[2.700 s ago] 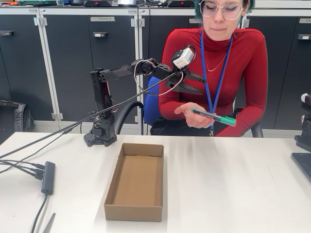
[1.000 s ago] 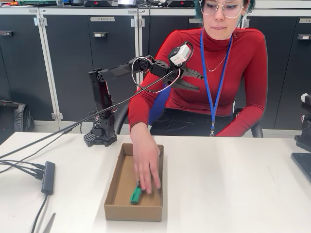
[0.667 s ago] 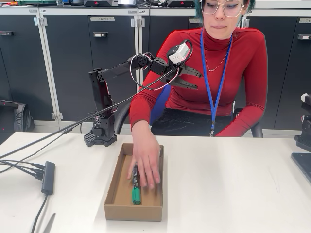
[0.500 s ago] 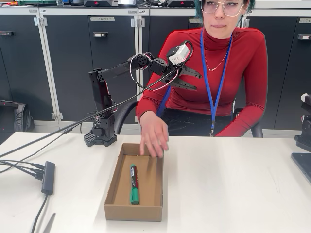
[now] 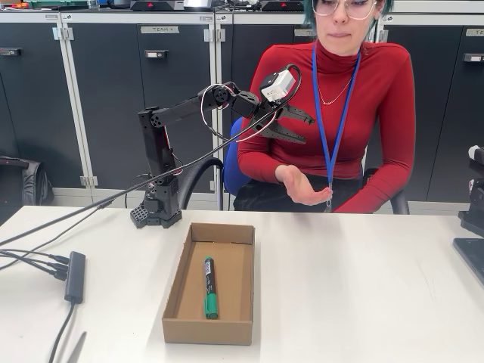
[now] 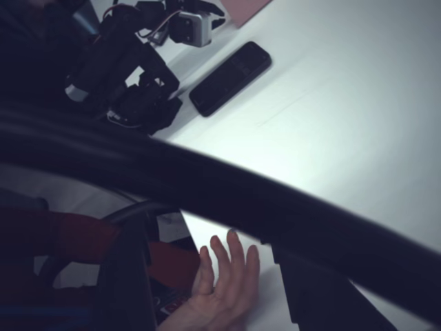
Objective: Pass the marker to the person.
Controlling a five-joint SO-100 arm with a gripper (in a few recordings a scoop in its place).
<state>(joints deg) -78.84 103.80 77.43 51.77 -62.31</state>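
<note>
Marker: lies flat in the cardboard box, lengthwise, near the box's middle; green cap at the near end, dark barrel with red-and-white label pointing toward the far wall. Nothing touches it. Box: open-topped, long and shallow, on the white table, just in front of the arm's base. Gripper: raised high above the table, well apart from the marker, level with the person's chest; black fingers spread apart, holding nothing. White camera block on the wrist. Person: seated behind the table, red top, blue lanyard. Hand: palm up and empty, held over the far table edge, below the gripper; the wrist view shows the hand with fingers spread, under a dark blurred bar crossing the picture. Phone: dark, flat on the table in the wrist view. Cable adapter: near the table's left edge, cables running off left. Background: grey cabinets.
</note>
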